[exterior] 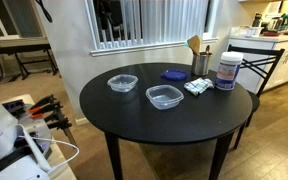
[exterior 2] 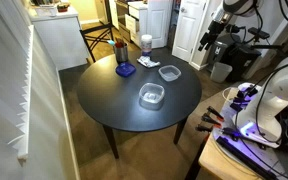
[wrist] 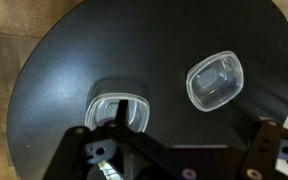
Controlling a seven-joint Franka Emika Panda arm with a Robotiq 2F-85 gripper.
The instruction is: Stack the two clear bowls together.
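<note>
Two clear bowls sit apart on the round black table (exterior: 164, 125). One bowl (exterior: 122, 82) is farther back and the other bowl (exterior: 165, 97) is nearer the middle. Both show in an exterior view, one (exterior 2: 170, 72) and the other (exterior 2: 151, 96). In the wrist view one bowl (wrist: 119, 108) lies partly behind my left finger and the other bowl (wrist: 216, 80) lies free to the right. My gripper (wrist: 189, 138) is open and empty, high above the table's edge. It shows in an exterior view (exterior 2: 211, 40) beyond the table.
At the table's far side stand a flat dark blue disc (exterior: 173, 74), a utensil holder with wooden spoons (exterior: 199, 62), a white jar with a blue label (exterior: 227, 70) and a small packet (exterior: 196, 87). A chair (exterior: 256, 60) stands behind.
</note>
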